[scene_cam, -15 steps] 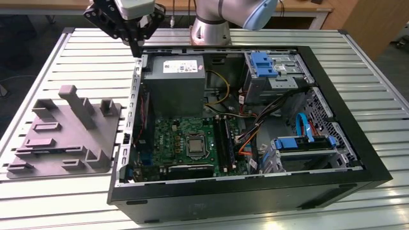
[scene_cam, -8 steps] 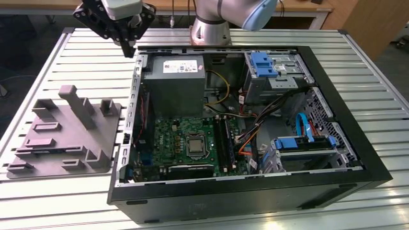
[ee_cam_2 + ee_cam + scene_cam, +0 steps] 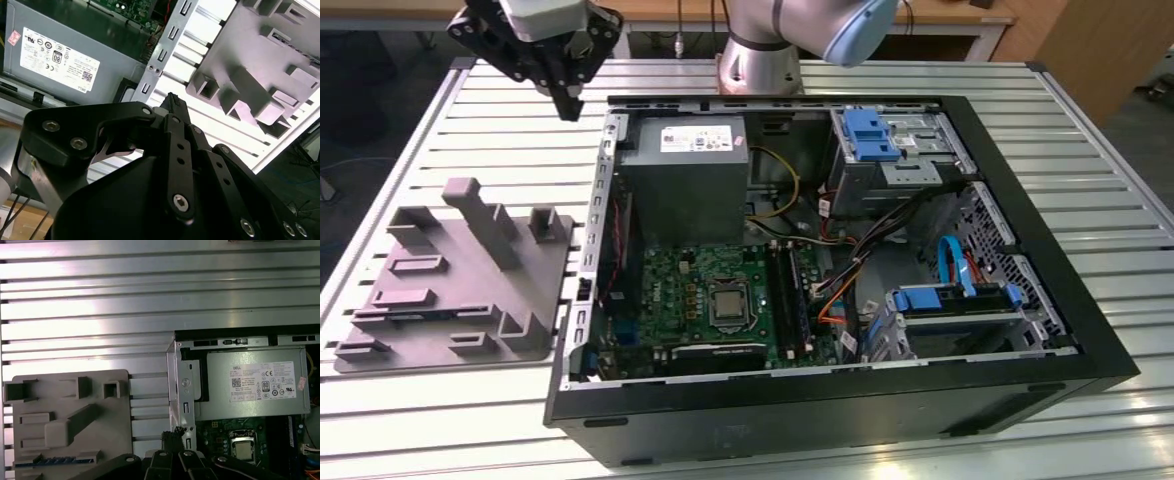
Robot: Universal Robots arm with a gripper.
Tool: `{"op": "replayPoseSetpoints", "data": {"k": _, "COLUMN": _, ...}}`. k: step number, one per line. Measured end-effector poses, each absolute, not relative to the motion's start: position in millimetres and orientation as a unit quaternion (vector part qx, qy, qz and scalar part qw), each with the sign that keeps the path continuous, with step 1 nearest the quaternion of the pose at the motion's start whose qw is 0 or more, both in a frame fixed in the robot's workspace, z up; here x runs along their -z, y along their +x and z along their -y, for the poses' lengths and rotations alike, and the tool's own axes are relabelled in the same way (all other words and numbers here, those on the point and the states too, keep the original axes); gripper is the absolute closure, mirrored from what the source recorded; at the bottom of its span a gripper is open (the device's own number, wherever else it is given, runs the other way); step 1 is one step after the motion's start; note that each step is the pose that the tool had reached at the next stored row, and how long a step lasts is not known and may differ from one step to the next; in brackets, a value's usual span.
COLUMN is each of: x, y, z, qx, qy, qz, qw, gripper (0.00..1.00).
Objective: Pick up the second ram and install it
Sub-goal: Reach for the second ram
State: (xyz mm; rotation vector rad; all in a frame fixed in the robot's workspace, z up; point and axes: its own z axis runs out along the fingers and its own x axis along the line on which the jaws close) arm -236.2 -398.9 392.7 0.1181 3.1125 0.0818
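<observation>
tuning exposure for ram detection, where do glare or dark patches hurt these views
Second wrist view: the silver slatted metal table is blown out white beside the grey plastic parts holder, and the black gripper looms dark. First wrist view: a glare band crosses the table, yet the long blue ram stick in the holder is readable. Exterior view: glare on the table, dark patches inside the computer case.

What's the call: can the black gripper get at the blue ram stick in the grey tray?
Probably yes. The long blue ram stick lies uncovered in the grey plastic tray; the black gripper hangs above the slatted metal table by the black computer case, nothing between.
</observation>
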Motion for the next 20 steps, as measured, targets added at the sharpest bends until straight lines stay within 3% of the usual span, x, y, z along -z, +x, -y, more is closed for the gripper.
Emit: {"op": "replayPoseSetpoints", "data": {"k": 20, "x": -391, "y": -271, "z": 400, "qx": -0.026, "qy": 0.038, "qz": -0.999, "qw": 0.013, "gripper": 0.9}}
